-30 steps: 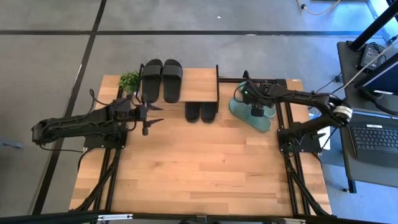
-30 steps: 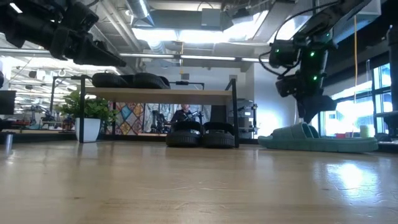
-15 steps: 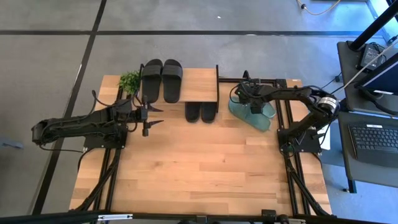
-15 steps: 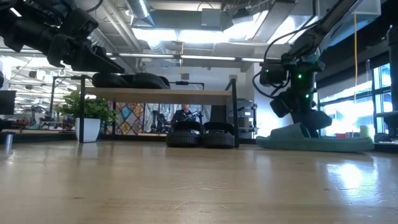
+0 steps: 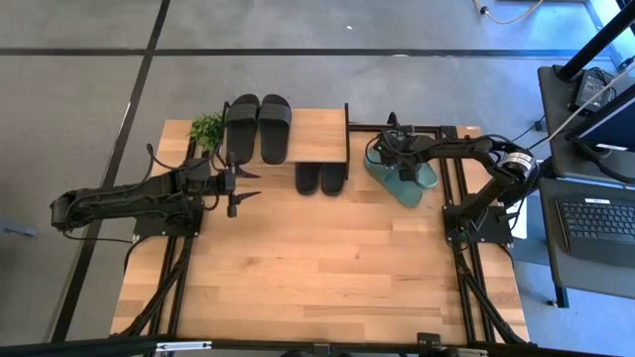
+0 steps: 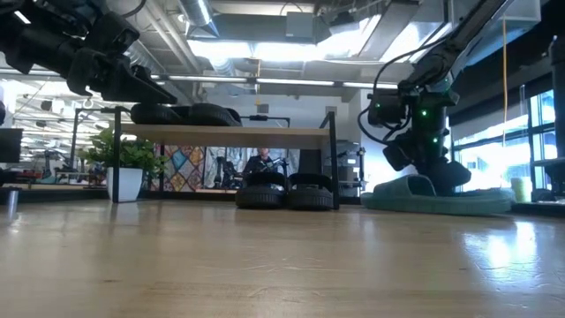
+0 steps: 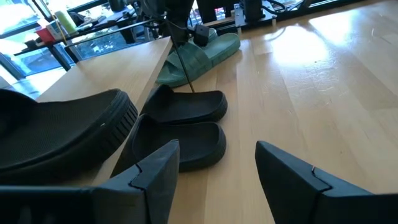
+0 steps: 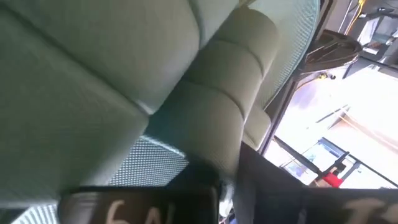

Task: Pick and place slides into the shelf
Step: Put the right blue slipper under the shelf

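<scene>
The shelf [image 5: 317, 134] stands at the table's far middle. Two black slides [image 5: 258, 127] lie on its top board and two more [image 5: 320, 178] rest on the table under it, heels poking out. To its right, two teal slides [image 5: 402, 186] lie on the table by their soles. My right gripper [image 5: 397, 167] is down on them, shut on one slide's strap. My left gripper [image 5: 241, 183] hovers open just left of the shelf, above the table, touching nothing. My right gripper is shut on the wide ribbed strap [image 8: 230, 93] of a teal slide, coming at it from above and slanting down. The dark fingers [image 8: 199, 193] cover the place of contact. The slide's sole [image 6: 441, 205] lies on the table.
A small potted plant [image 5: 206, 127] stands at the shelf's left end, close to my left gripper. A side table with a laptop [image 5: 595, 218] stands beyond the table's right edge. The near half of the tabletop [image 5: 317, 268] is bare wood.
My right gripper has gone down and a little toward the shelf, onto the teal slides. The slides have slid slightly toward the shelf, their near end swinging in, still flat on the table.
</scene>
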You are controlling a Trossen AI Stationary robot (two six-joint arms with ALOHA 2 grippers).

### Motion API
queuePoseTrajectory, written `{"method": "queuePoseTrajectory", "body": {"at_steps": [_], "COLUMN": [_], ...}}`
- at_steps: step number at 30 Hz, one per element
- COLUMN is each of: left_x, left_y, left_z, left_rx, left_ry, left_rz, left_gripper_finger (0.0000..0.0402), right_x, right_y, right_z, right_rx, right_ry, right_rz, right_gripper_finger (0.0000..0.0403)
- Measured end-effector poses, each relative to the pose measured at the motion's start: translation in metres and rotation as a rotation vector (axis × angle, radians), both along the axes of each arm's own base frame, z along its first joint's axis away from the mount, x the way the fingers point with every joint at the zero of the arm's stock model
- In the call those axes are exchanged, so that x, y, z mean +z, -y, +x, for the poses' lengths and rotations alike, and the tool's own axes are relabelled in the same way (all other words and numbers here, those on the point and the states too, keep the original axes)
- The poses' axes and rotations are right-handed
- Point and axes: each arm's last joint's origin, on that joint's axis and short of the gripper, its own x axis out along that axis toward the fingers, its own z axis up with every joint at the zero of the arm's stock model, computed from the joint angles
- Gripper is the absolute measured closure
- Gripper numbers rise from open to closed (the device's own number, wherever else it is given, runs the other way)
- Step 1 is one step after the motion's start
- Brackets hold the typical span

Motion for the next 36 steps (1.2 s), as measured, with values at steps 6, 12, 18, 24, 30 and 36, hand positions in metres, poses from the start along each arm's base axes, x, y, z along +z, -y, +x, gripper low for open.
{"method": "queuePoseTrajectory", "body": {"at_steps": [6,12,18,24,30,36], "left_x": [0.000,0.000,0.000,0.000,0.000,-0.002], "left_y": [0.000,0.000,0.000,0.000,0.000,0.000], "left_z": [0.000,0.000,0.000,0.000,0.000,-0.001], "left_rx": [0.000,0.000,0.000,0.000,0.001,0.010], "left_ry": [0.000,0.000,0.000,0.000,0.001,-0.014], "left_rz": [0.000,0.000,0.000,0.000,-0.006,-0.039], "left_gripper_finger": [0.0198,0.0198,0.0198,0.0198,0.0198,0.0198], "right_x": [0.009,0.036,0.068,0.114,0.157,0.172], "right_y": [-0.003,-0.017,-0.044,-0.073,-0.108,-0.154], "right_z": [-0.007,-0.019,-0.031,-0.032,-0.015,0.003], "right_rx": [-0.039,-0.106,-0.184,-0.249,-0.214,-0.150], "right_ry": [-0.029,0.043,0.177,0.415,0.656,0.677], "right_rz": [-0.043,-0.083,-0.132,-0.161,-0.038,0.083], "right_gripper_finger": [0.0389,0.0389,0.0389,0.0390,0.0390,0.0390]}}
